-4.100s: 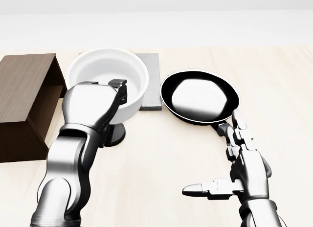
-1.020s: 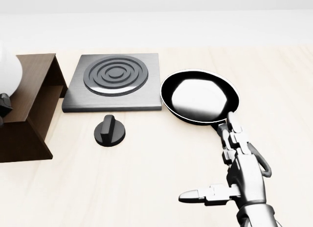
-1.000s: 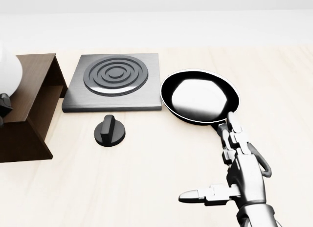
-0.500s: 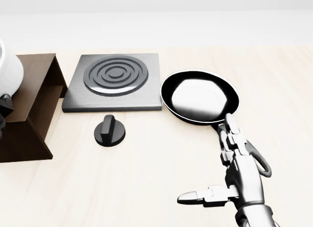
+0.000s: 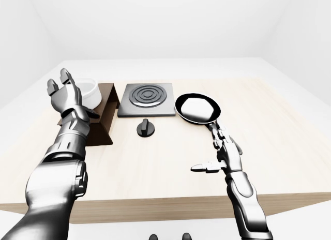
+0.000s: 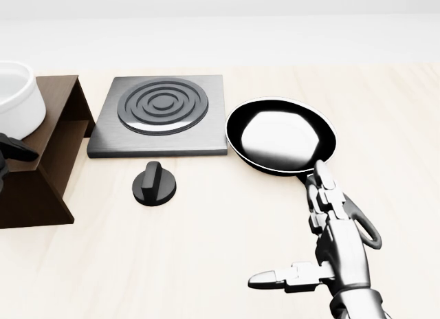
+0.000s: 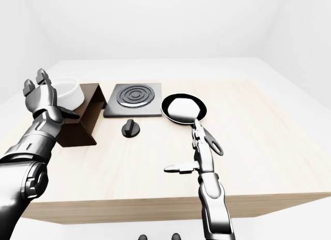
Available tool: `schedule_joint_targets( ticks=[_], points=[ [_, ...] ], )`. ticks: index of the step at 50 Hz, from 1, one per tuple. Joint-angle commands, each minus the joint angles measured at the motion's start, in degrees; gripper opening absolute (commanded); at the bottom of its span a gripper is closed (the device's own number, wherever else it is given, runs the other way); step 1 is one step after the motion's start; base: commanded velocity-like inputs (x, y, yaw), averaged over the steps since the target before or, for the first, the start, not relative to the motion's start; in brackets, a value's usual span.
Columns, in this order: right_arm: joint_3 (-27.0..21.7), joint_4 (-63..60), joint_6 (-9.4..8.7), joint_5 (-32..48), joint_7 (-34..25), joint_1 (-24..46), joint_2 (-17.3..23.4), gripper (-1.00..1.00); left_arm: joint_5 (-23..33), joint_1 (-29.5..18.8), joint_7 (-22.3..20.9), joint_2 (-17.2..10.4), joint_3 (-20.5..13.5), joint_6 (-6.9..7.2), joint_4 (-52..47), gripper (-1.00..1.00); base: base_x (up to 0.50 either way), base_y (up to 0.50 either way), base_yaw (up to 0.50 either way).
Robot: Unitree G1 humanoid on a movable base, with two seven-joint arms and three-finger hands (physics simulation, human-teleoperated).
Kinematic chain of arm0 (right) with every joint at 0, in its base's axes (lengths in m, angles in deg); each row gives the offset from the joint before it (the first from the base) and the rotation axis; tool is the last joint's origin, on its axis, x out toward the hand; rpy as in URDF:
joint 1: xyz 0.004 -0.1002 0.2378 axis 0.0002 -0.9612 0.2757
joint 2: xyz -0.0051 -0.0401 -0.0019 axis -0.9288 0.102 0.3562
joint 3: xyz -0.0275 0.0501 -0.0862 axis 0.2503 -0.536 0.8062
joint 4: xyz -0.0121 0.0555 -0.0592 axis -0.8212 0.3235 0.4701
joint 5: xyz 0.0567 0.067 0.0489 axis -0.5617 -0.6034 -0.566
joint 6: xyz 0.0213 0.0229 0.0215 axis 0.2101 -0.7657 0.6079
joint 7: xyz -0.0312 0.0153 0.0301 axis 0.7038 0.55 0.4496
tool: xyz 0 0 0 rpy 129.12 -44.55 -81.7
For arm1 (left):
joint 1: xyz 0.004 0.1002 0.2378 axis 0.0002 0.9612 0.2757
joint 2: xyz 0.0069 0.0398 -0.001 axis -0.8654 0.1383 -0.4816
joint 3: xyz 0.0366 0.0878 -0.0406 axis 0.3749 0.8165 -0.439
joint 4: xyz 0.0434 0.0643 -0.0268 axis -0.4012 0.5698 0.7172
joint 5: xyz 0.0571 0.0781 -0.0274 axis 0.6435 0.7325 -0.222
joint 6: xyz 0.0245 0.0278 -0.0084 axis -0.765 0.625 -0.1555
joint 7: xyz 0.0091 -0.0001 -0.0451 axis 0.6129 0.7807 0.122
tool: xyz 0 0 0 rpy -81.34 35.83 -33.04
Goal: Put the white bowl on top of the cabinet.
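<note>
Near counter's (image 5: 170, 167) left edge: white bowl (image 5: 87, 91) sits on dark wood cabinet (image 5: 106, 116), smooth, round, thick-walled. Left hand (image 5: 64, 92) beside bowl, fingers spread, gripping nothing. Judged step: release done; next move is to draw hand clear without nudging bowl. Right hand (image 6: 337, 254) hovers with fingers spread beside glossy black frying pan (image 6: 282, 137), toward counter's near edge.

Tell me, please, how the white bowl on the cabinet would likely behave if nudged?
The white bowl looks rigid and thick-walled, so it would probably slide rather than flex. It sits upright on the cabinet, so tipping seems unlikely. Its smooth, glossy wall may be slippery for the open left hand.
</note>
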Motion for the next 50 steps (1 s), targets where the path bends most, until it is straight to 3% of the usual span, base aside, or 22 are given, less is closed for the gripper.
schedule_joint_targets(
  ticks=[1,7,10,17,20,23,31,41,46,50],
  points=[
    [0.1,0.1,0.0,0.1,-0.1,0.0,0.0,1.0,-0.2,-0.1,-0.4,0.1,-0.1,0.0,-0.3,1.0,0.0,0.0,0.0],
    [0.0,0.6,0.0,0.1,0.0,0.3,0.0,1.0,-0.9,0.4,-1.8,-0.9,-0.2,0.0,-3.9,1.0,0.0,0.0,0.0],
    [0.1,0.8,0.0,0.2,0.0,0.2,0.0,1.0,-0.7,2.2,-3.5,-1.5,-0.3,0.0,-10.2,1.0,0.0,0.0,0.0],
    [0.1,0.8,0.0,0.3,0.1,0.2,0.0,1.0,6.1,15.3,-18.3,-1.0,-2.8,0.0,-45.5,1.0,0.0,0.0,0.0],
    [0.1,0.9,0.0,0.2,0.1,0.3,0.0,1.0,10.8,18.7,-23.3,-0.2,-3.9,0.0,-54.9,1.0,0.0,0.0,0.0],
    [0.1,0.9,0.0,0.3,0.1,0.3,0.0,1.0,15.3,21.3,-28.8,1.0,-5.0,0.0,-64.0,1.0,0.0,0.0,0.0],
    [0.1,0.9,0.0,0.2,0.1,0.4,0.0,1.0,21.0,24.8,-36.2,4.4,-6.4,0.0,-77.2,1.0,0.0,0.0,0.0],
    [0.1,3.3,0.0,0.5,0.6,1.9,0.0,1.0,22.5,30.3,-40.6,10.3,-6.7,0.0,-94.9,1.0,0.0,0.0,0.0],
    [0.3,3.6,0.0,0.7,0.9,2.2,-0.1,1.0,21.2,33.1,-42.5,14.3,-5.2,0.0,-101.9,1.0,0.0,0.0,0.0],
    [0.4,4.0,0.0,0.7,1.0,2.5,0.0,1.0,21.2,37.1,-41.6,18.0,-3.1,0.0,-107.6,1.0,0.0,0.0,0.0]
  ],
)
